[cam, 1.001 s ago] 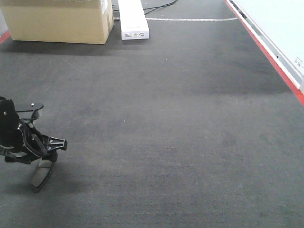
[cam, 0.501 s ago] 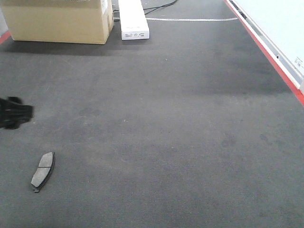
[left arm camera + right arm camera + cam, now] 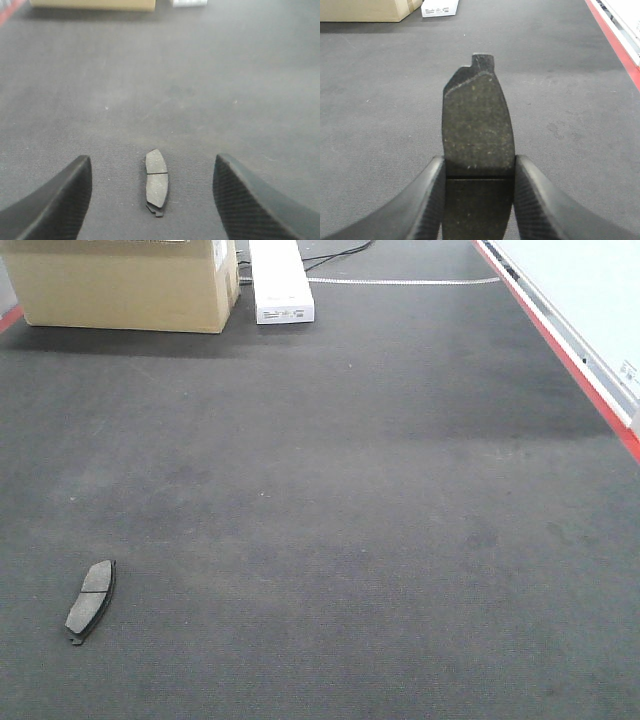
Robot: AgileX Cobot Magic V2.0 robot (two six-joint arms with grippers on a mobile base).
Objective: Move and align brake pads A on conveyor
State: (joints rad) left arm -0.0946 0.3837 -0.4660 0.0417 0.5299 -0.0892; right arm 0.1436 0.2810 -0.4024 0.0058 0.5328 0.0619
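One brake pad A (image 3: 90,600) lies flat on the charcoal conveyor (image 3: 360,500) at the near left, friction face up. It also shows in the left wrist view (image 3: 157,181), between and beyond my open, empty left gripper (image 3: 152,200), which is raised above it. My right gripper (image 3: 478,192) is shut on a second brake pad A (image 3: 477,125), held by its long edges above the conveyor with its tab pointing away. Neither gripper shows in the front view. No other pads are in view.
A cardboard box (image 3: 120,285) and a white carton (image 3: 280,280) stand at the far left end of the conveyor. A red strip (image 3: 560,350) and a pale wall run along the right edge.
My left gripper let go of the pad on the conveyor at the near left, then drew back left and out of the front view. The pad stays where it was set.
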